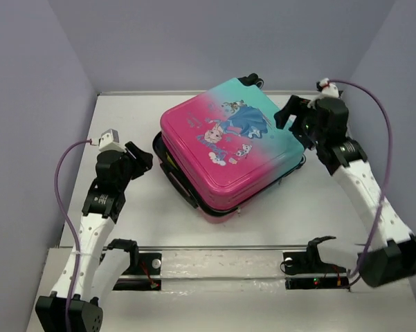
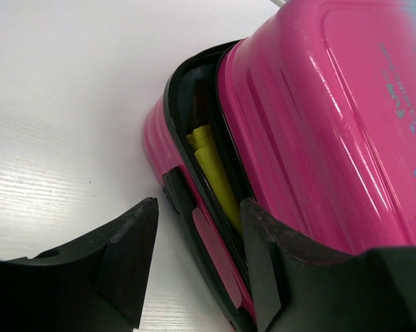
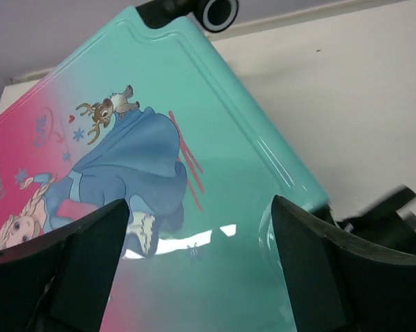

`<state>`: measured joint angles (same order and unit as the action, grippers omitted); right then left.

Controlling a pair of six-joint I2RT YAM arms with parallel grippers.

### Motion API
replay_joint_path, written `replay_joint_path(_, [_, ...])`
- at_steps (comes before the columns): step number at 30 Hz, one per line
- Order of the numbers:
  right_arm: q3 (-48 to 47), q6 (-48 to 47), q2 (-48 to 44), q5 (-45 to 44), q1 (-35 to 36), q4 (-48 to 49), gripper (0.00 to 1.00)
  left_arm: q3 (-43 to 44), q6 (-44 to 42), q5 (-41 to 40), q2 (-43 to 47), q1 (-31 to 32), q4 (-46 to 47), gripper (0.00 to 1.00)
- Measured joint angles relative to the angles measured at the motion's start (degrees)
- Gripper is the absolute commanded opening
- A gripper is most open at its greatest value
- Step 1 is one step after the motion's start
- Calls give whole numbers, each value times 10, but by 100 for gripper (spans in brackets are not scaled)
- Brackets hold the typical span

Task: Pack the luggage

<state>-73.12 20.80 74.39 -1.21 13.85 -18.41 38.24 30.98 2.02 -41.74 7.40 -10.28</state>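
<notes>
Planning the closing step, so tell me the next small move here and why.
Probably raise the left gripper onto the pink edge of the luggage and press down. The left wrist view shows the shells gaping there, with a yellow item inside the gap, and that gripper open right beside it, holding nothing. The right gripper hangs open over the teal end.

Yellow item (image 2: 211,166) mostly hidden inside luggage (image 2: 318,124) gap, perhaps fabric; luggage cut off at right edge.
</notes>
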Motion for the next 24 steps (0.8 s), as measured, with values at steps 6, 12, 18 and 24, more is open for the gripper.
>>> replay_joint_path(6, [193,46,-266,-104,-9,-42,100,-20,12,24,-34,0,23,58])
replay_joint_path(12, [260,98,-235,-87,-31,-53,100,-36,19,43,-3,0,24,60])
replay_joint_path(18, [226,111,-142,19,-36,8,92,-54,22,66,4,0,23,63])
replay_joint_path(24, [92,98,37,94,-53,56,94,-73,35,89,10,0,22,62])
